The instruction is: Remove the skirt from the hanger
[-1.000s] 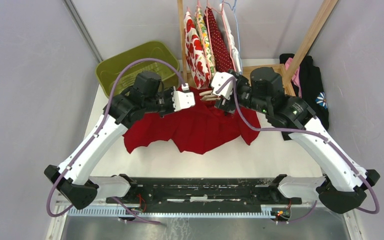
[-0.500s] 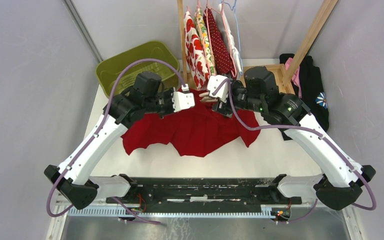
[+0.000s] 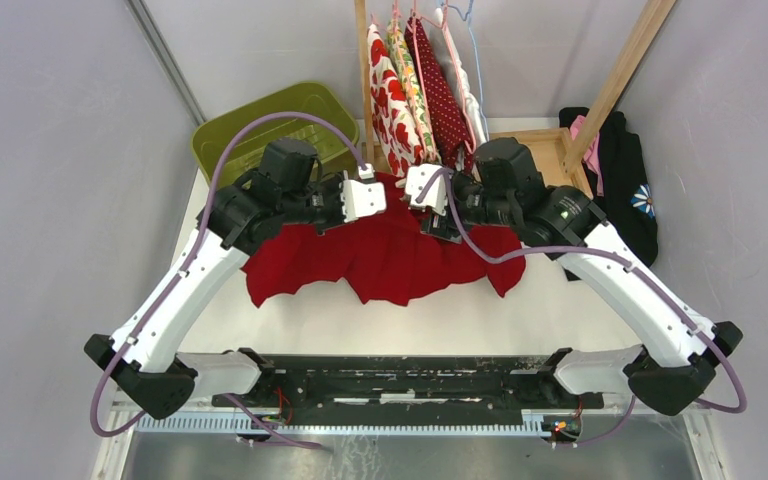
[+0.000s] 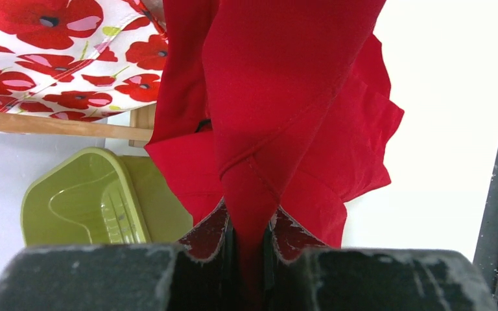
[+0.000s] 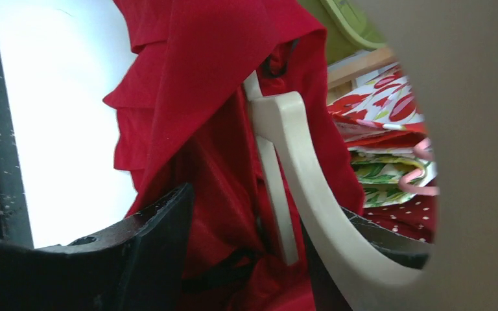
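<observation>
Left gripper clamped on a fold of the red fabric skirt; the rest of the cloth spreads ahead of it over the white table. Right gripper has its jaws apart, straddling one arm of the cream-white curved hanger with skirt cloth bunched around it. Olive-green plastic tub sits beyond the left gripper.

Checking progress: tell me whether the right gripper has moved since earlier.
Yes: the right gripper moved lower and back toward the robot.
</observation>
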